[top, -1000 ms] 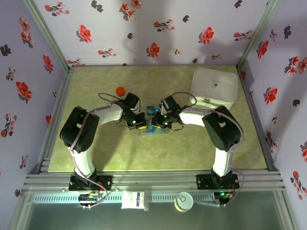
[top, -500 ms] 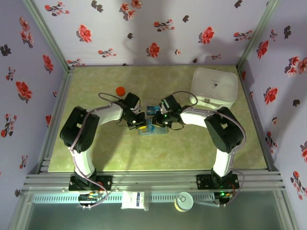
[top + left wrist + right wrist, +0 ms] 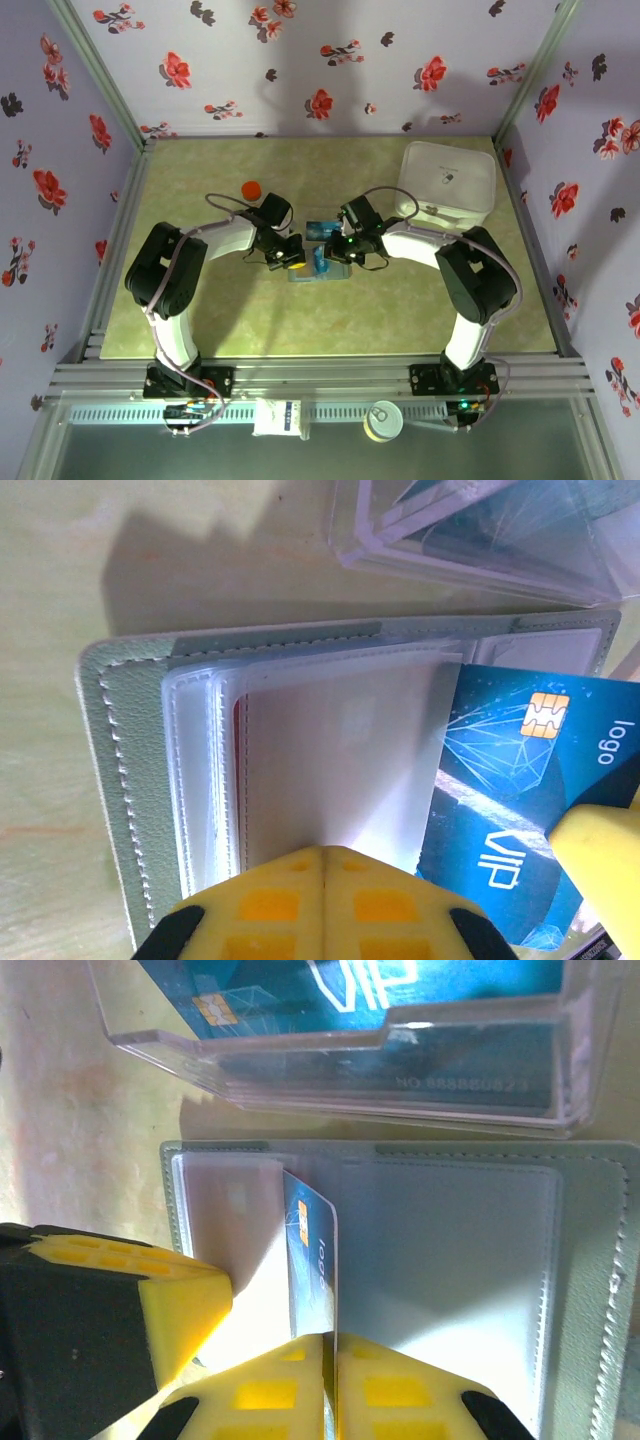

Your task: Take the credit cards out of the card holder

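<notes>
Quick update: over the last second my right gripper [image 3: 330, 1360] has been closing, and it's now nearly shut on the edge of the blue VIP card [image 3: 312, 1250]. From above, that arm's elbow has also drifted outward a touch. My left gripper [image 3: 325, 875] is closed, tips together, bearing down on the clear sleeves of the card holder [image 3: 110, 780]. I can't tell if it's nipping a sleeve or just pinning it. My read is that I nearly have a real hold and the card is ready to be lifted away. It's practically all out, with just its edge at the mouth of its sleeve.

The holder lies open on the table, midway between my arms, with the clear card tray [image 3: 400, 1070] just beside it at 12 o'clock. In my right wrist view the card is tipped up on edge, long axis running 12 to 6, with the 6 o'clock end in my fingers. From my left wrist it sits just outside the sleeve toward 3 o'clock, chip also around 3.
</notes>
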